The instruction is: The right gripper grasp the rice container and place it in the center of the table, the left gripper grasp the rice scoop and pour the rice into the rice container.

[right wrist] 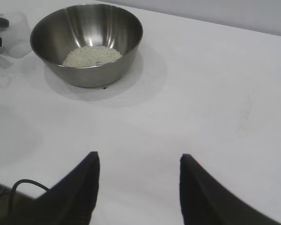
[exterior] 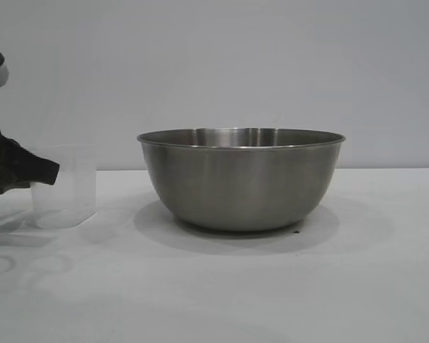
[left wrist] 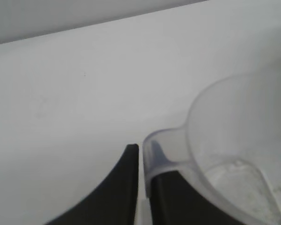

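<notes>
The rice container (exterior: 241, 182), a large steel bowl, stands upright at the middle of the table (exterior: 286, 293). In the right wrist view the rice container (right wrist: 86, 42) holds a small heap of rice (right wrist: 91, 55). The clear plastic rice scoop (exterior: 63, 187) stands upright on the table to the bowl's left. My left gripper (exterior: 52, 171) is at the scoop's handle side. In the left wrist view the rice scoop (left wrist: 234, 140) has its loop handle against one finger, and my left gripper (left wrist: 142, 150) is parted by a thin gap. My right gripper (right wrist: 139, 156) is open and empty, well back from the bowl.
A pale wall runs behind the table. Bare tabletop lies to the right of the bowl and in front of it. A black cable (right wrist: 23, 183) curls beside my right gripper's finger.
</notes>
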{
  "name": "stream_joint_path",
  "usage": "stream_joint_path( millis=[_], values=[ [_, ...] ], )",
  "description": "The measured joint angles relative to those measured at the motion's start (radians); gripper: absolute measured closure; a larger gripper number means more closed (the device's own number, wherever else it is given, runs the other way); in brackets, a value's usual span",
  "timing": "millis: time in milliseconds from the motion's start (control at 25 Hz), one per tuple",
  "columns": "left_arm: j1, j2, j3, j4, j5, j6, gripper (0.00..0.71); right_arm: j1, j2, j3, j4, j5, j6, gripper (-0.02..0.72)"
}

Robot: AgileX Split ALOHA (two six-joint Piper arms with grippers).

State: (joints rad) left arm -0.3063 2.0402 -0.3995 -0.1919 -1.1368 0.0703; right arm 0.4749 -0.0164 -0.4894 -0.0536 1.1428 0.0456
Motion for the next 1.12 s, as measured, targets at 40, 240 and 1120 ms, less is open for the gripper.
stream_joint_path(
  millis=[40,240,1120],
  values=[
    [0.0,-0.021,0.018,-0.008,0.0,-0.02,0.47,0.0,0.0,0.0,0.0,0.0,0.0,0.358],
    [0.004,-0.126,0.077,-0.172,0.0,-0.069,0.444,0.0,0.0,0.0,0.0,0.0,0.0,0.358],
    [0.258,-0.75,0.007,0.267,0.632,-0.116,0.444,0.0,0.0,0.0,0.0,0.0,0.0,0.358]
  ],
)
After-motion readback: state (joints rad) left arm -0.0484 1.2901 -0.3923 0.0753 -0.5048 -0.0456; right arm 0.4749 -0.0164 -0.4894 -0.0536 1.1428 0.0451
